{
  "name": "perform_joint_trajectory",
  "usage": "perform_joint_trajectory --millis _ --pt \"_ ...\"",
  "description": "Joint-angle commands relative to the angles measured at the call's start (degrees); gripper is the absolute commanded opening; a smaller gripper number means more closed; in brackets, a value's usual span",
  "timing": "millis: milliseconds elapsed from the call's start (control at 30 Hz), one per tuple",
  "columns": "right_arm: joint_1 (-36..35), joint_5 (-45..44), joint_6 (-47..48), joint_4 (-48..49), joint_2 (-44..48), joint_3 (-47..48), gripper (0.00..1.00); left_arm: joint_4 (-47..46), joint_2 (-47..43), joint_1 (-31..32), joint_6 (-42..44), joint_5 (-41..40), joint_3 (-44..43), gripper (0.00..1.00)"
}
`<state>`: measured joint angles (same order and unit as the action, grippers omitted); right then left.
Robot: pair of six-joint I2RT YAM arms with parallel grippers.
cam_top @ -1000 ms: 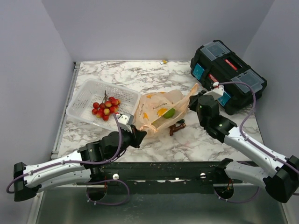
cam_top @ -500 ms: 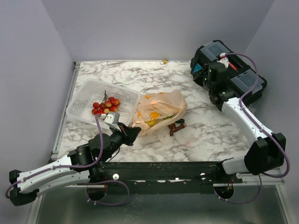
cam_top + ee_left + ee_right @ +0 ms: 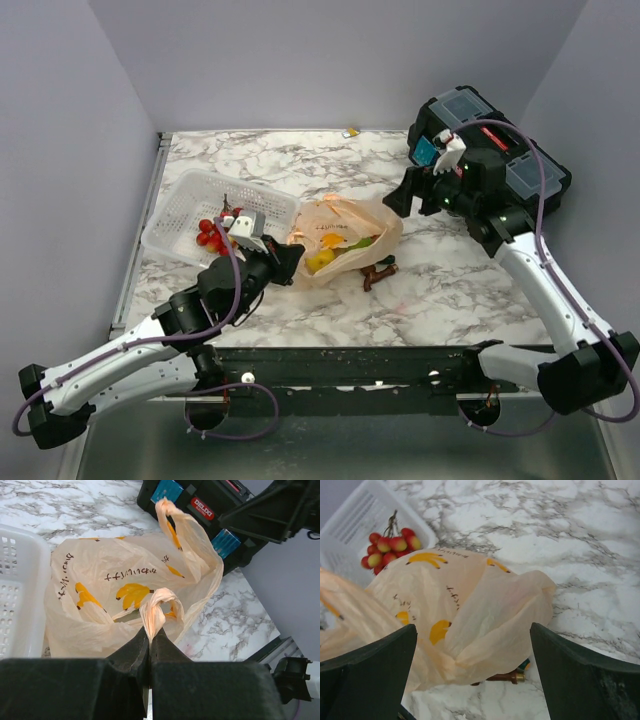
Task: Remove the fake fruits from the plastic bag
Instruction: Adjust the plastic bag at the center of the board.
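The plastic bag (image 3: 345, 230) lies crumpled in the middle of the marble table, peach with yellow banana prints. Through its near opening show two fake fruits, a yellow one (image 3: 319, 262) and a green one (image 3: 360, 243). My left gripper (image 3: 291, 262) is at the bag's near left corner, shut on a twisted loop handle (image 3: 159, 607). The bag (image 3: 120, 575) fills the left wrist view, its other handle (image 3: 175, 525) standing up loose. My right gripper (image 3: 398, 196) hovers open just right of the bag. In its wrist view the bag (image 3: 470, 600) lies between the spread fingers (image 3: 375, 655), untouched.
A white mesh basket (image 3: 185, 205) with a bunch of red-and-yellow berries (image 3: 215, 232) stands left of the bag. A black toolbox (image 3: 500, 160) sits at the back right, behind the right arm. A small brown object (image 3: 378, 272) lies against the bag's near right side.
The right gripper let go of the bag's far handle, swung back toward the toolbox, then returned beside the bag with its jaws open. The bag slumped. The left gripper kept its handle.
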<state>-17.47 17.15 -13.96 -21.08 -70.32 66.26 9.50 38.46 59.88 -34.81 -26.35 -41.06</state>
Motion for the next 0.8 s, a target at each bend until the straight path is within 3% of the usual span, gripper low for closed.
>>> perform_joint_trajectory --millis 0,200,333,633,700,767 --pt "-0.62 16.86 10.17 3.11 3.67 -1.94 1.00 0.21 -0.29 -1.39 -0.91 4.44 1.55 0.00" --pt "-1.37 33.05 19.84 -5.12 -5.86 5.28 1.00 2.72 1.01 -2.03 -1.05 5.86 0.88 0.00" --pt "-5.21 34.50 24.34 -9.33 -11.33 8.71 1.00 1.72 0.66 -2.56 -1.67 6.29 2.16 0.00" --pt "-16.87 23.39 23.46 -5.15 -16.11 8.22 0.99 1.60 1.30 -3.63 -1.66 8.52 2.27 0.00" --pt "-19.25 14.21 21.92 -2.37 -16.30 7.37 0.90 1.72 1.14 -3.63 -1.83 8.70 2.92 0.00" --pt "-19.94 4.60 18.89 1.83 -15.64 5.83 0.73 2.04 0.56 -3.78 -2.86 8.14 3.78 0.00"
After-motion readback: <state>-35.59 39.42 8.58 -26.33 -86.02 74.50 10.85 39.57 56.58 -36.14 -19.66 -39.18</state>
